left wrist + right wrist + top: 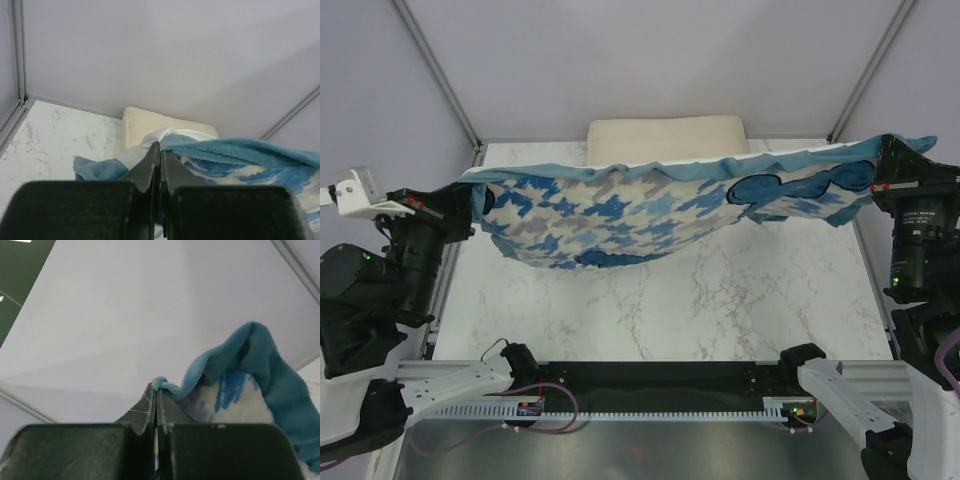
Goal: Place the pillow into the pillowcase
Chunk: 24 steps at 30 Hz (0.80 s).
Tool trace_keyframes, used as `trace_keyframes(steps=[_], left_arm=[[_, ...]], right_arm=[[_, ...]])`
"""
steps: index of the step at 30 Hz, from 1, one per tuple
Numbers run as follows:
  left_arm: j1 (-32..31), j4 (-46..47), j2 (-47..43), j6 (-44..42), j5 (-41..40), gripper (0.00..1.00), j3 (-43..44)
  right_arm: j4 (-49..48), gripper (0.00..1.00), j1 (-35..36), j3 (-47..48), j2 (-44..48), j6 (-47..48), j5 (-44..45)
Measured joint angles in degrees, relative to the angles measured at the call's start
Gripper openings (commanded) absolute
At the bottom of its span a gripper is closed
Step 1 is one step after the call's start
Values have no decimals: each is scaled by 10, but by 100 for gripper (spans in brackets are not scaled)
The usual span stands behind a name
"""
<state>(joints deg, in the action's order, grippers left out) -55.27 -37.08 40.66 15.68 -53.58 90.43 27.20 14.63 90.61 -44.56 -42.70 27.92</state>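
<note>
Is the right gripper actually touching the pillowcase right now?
Touching. The right wrist view shows the right gripper shut on the pillowcase, its blue edge pinched at the fingertips.

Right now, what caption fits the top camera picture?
Left gripper and right gripper stretch the pillowcase above the table, pillow behind.

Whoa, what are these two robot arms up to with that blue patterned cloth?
Two robot arms hold a blue, white and grey houndstooth fabric pillowcase stretched between them. The left gripper is pinched shut on one end and the right gripper on the other, so the cover sags in the middle over the marbled white table. The plain cream pillow lies at the table's far edge, behind the cover, not yet inside it.
</note>
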Motion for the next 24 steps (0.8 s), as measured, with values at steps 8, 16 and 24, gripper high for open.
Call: trace_keyframes(steps=[8,16,24], left_arm=[[3,21,92,-26,11,2,-64],[137,30,257,-46,68,2,-7],[256,2,362,-47,166,2,188]], right_arm=[[14,0,-6,-21,-43,6,41],[23,0,-12,49,-198,16,32],[44,0,-134,185,-326,-23,-128]])
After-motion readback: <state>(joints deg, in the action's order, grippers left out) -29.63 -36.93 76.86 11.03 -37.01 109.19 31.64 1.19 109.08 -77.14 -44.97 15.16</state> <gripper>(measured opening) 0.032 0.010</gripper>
